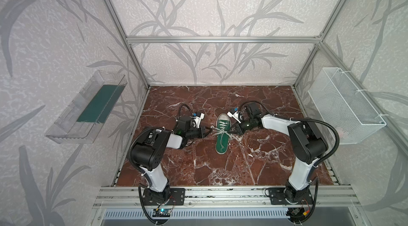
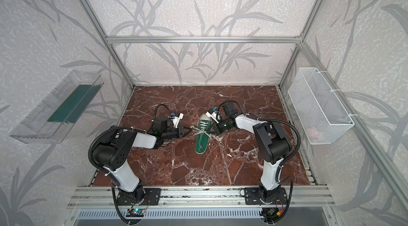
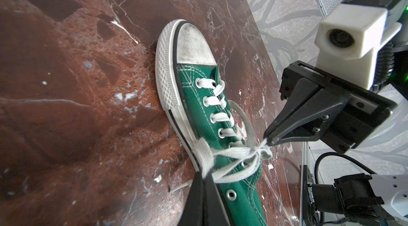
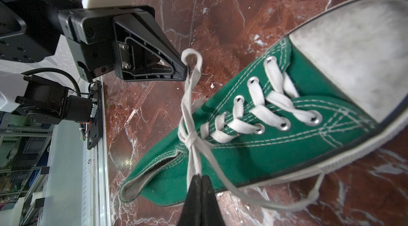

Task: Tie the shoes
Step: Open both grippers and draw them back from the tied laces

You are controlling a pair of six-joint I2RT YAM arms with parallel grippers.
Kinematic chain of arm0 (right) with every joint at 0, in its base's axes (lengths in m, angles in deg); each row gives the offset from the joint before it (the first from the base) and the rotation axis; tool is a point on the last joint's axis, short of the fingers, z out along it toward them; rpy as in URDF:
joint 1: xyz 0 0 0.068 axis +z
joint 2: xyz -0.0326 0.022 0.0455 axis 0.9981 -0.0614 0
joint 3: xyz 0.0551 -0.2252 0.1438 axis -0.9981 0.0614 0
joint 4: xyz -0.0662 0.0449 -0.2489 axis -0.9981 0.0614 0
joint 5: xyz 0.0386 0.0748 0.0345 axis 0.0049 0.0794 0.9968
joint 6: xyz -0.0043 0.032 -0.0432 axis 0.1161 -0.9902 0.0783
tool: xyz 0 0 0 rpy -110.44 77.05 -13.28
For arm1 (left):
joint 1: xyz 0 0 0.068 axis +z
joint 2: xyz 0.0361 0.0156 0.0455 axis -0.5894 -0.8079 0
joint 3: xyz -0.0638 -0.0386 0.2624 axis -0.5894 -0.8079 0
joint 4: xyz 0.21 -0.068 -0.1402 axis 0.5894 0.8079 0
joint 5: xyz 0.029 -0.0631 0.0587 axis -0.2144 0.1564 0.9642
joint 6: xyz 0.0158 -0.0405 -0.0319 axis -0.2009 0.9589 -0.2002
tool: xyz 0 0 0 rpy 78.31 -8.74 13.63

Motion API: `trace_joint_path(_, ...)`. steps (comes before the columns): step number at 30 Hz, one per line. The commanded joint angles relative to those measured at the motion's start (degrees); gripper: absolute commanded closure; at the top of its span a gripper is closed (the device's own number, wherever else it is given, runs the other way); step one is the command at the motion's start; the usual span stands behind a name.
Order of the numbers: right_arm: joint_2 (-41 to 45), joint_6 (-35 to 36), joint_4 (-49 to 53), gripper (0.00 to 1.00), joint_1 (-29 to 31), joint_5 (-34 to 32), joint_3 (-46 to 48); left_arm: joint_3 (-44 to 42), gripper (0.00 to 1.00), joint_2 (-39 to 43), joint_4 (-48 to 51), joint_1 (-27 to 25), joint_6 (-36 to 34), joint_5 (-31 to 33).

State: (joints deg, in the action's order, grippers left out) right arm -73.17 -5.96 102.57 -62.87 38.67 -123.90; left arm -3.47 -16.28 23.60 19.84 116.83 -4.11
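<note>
Left gripper [image 1: 208, 130]: clenched on the left loop [image 4: 194, 59] of the white laces [image 4: 262, 113], drawn out to its own side of the green sneaker [image 1: 222, 141]. Right gripper [image 1: 232, 132]: likewise clenched, pinching the right loop [image 4: 194, 163] just off the knot [image 4: 191, 140]. By the look of it, cinching the bow.

Pull the two tips straight apart, level with the knot and with equal force, so as not to drag or twist the sneaker. Draw slowly and stop at firm tension. Small and tight-looking already, over the tongue just behind the last laced eyelets, hence probably little travel needed.

Mind the left loop: short, folded right at the fingertips [image 3: 195, 194], easily lost on a slip, so no regripping mid-pull. Watch the free end [image 4: 287, 207] trailing over the sneaker's side onto the marble-patterned table [image 1: 254, 165]. Avoid hauling either loop so far as to draw an end back through and undo the bow. Avoid lifting as well, to leave the sole planted.

Sneaker: flat on its sole near the middle of the table, between the two grippers, white toe cap [image 3: 194, 46] pointing away from the arm bases, heel toward them. Open one side at a time, and only with the bow snug.
</note>
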Motion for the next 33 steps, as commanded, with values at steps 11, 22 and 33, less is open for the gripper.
trace_joint_path(11, 2.24, -4.51, 4.16, 0.61, -1.4, 2.47, -0.32, -1.47, 0.66, -0.85, -7.47, 2.55, 4.94, -1.35)
trace_joint_path(22, 14.3, -20.43, 1.96, 0.32, -1.39, -6.33, 8.43, -0.69, 0.32, 15.05, 16.45, 3.58, -5.85, 11.62)
trace_joint_path(33, 11.0, -40.64, -19.49, 0.29, -1.21, -8.44, 16.2, 5.11, 0.25, 21.84, 34.59, 4.21, -13.71, 19.47)
